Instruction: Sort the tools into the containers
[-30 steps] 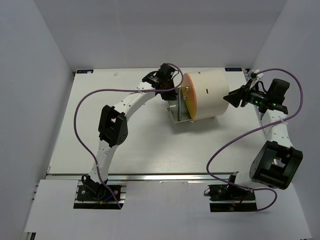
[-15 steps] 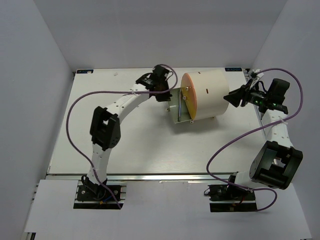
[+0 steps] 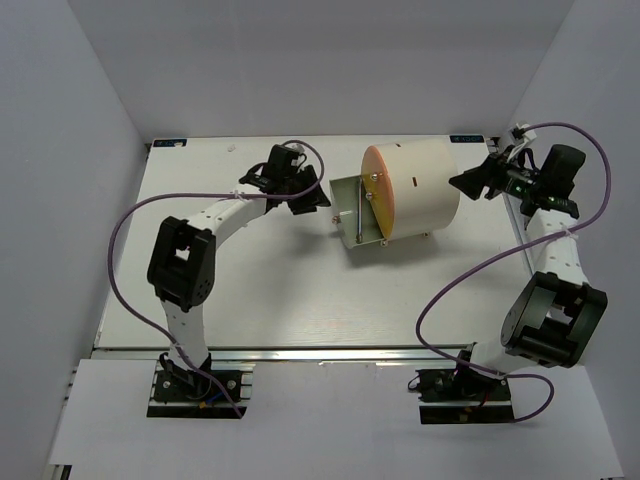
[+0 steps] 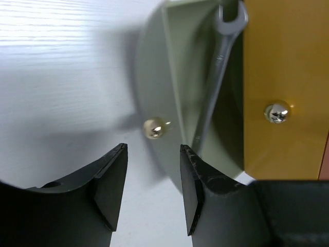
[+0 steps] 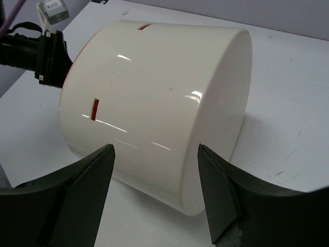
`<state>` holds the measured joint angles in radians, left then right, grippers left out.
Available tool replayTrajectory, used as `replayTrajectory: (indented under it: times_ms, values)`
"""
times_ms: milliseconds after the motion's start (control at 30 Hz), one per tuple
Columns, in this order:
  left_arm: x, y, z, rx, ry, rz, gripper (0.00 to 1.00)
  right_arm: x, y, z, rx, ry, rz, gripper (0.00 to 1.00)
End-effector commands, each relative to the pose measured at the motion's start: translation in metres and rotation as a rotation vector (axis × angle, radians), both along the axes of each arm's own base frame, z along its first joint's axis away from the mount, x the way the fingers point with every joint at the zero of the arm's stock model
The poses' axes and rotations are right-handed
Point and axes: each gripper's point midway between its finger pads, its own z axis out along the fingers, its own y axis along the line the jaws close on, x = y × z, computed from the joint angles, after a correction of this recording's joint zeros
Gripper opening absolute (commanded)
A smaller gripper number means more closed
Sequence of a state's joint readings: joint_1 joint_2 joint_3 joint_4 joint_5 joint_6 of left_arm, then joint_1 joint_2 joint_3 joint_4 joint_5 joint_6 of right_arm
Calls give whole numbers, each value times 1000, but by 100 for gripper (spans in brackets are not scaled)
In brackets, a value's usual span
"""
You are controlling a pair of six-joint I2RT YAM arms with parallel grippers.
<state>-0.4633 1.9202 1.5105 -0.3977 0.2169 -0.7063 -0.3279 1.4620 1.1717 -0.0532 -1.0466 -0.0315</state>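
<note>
- The table [image 3: 200, 280] carries one big item, the white drum [image 3: 420, 185], lying on its side with its orange face [image 3: 378, 195] turned to nine o'clock.
- The grey-green drawer [image 3: 347, 192] juts out of that face toward the left arm. The right arm sits round the back, so the left is clearly nearer.
- The right gripper [image 5: 155, 149] hovers at the drum's three o'clock end, fingers spread wide, holding nothing.
- The left gripper [image 4: 152, 154] sits just off the drawer's front at nine o'clock, jaws parted and empty.
- The wrench [image 4: 218, 67] lies inside the drawer, its long axis running roughly twelve to six in the wrist view, open end at twelve.
- The brass knob [image 4: 154, 127] stands dead ahead at twelve o'clock from the jaws, close but untouched; closing the drawer looks like the next call.
- No screwdrivers show anywhere.
</note>
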Motion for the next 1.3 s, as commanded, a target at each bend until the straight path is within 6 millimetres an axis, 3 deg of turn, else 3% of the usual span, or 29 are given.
replayTrajectory:
  times_ms: [0,67,133,400,567,733,833,900,933,1067,1267]
  values:
    - [10,-31,23,-115,-83,-108,55,12,-4,34,12,-71,-16,72]
    - [13,-36,8,-116,-54,-131,55,17,-5,38,26,-64,-24,83]
    - [16,-39,1,-109,-42,-142,55,24,-7,33,56,-30,-29,89]
    - [19,-44,-14,-104,-14,-162,54,53,-13,-1,100,77,-65,88]
    - [23,-46,-12,-112,-28,-165,54,62,-4,-10,110,100,-38,85]
    - [33,-41,19,-119,-132,-128,53,66,-3,-13,117,106,-43,81]
    - [38,-27,38,-123,-192,-65,41,66,-3,-15,116,108,-43,79]
    - [38,-11,33,-106,-183,-8,24,66,-3,-14,115,105,-44,79]
    - [38,-4,40,-100,-196,11,21,66,-3,-15,115,105,-44,79]
    - [34,19,23,-39,-159,57,14,65,-2,-16,116,106,-43,80]
    - [34,14,6,-28,-116,10,15,64,-2,-17,117,111,-41,80]
